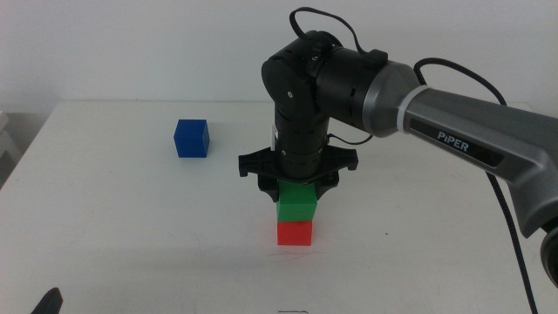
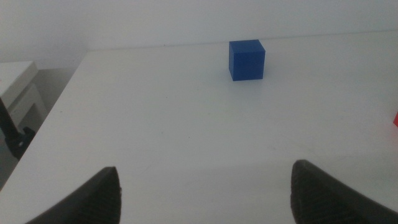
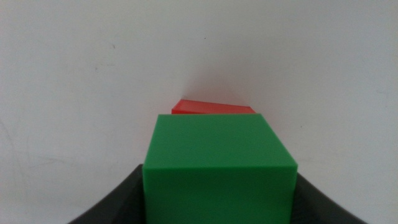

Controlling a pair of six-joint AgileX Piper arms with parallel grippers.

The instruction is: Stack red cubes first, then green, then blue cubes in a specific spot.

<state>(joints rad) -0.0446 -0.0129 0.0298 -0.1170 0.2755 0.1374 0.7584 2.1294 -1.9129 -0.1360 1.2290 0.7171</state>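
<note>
The red cube [image 1: 295, 233] stands on the white table at front centre, and whatever specific spot lies under it is hidden. The green cube [image 1: 296, 202] sits on top of it, edges roughly in line. My right gripper [image 1: 296, 187] comes straight down over the stack and is shut on the green cube's upper part. In the right wrist view the green cube [image 3: 217, 168] fills the space between the jaws of the right gripper [image 3: 217, 208], with a sliver of the red cube [image 3: 211, 107] beyond. The blue cube [image 1: 191, 138] [image 2: 247, 60] stands alone at the back left. My left gripper [image 2: 205, 193] is open, raised over the front left.
The table's left edge [image 2: 59, 112] runs beside a pale cabinet [image 2: 15, 87]. A black cable [image 1: 501, 209] hangs by the right arm. A short faint line [image 1: 292, 311] marks the table's front edge.
</note>
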